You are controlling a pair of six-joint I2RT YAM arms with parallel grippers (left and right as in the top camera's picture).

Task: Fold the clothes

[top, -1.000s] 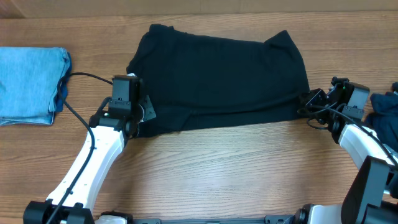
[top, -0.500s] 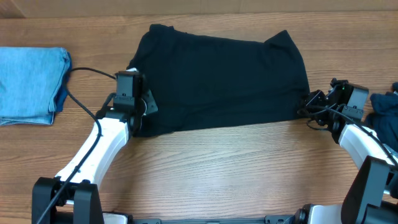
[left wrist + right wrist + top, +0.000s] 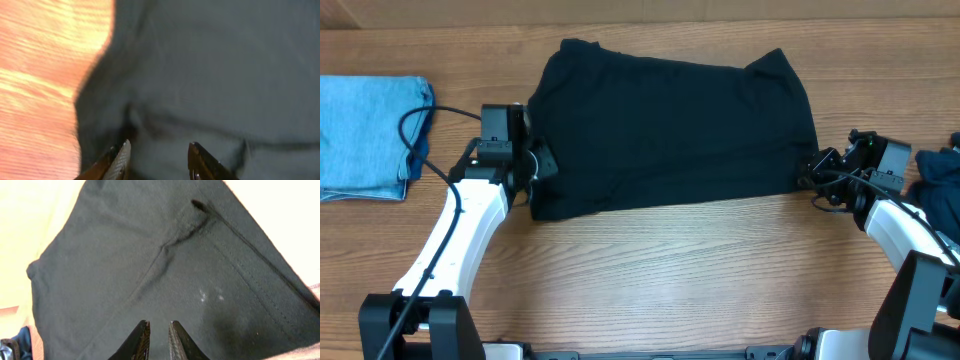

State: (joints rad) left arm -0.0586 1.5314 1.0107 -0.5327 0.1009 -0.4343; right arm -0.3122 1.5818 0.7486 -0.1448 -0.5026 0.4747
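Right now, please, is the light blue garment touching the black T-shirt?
Apart. The overhead view shows bare table between the light blue garment and the black T-shirt.

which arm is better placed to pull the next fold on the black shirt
Probably the right: the right gripper sits at the right edge of the black T-shirt with jaws nearly together over the fabric. The left gripper hovers at the left edge with jaws apart, holding nothing.

Bare wooden tabletop [image 3: 660, 270]
Warm brown boards, the grain running left to right; a paler strip [image 3: 620, 12] lies along its far edge in the overhead view.
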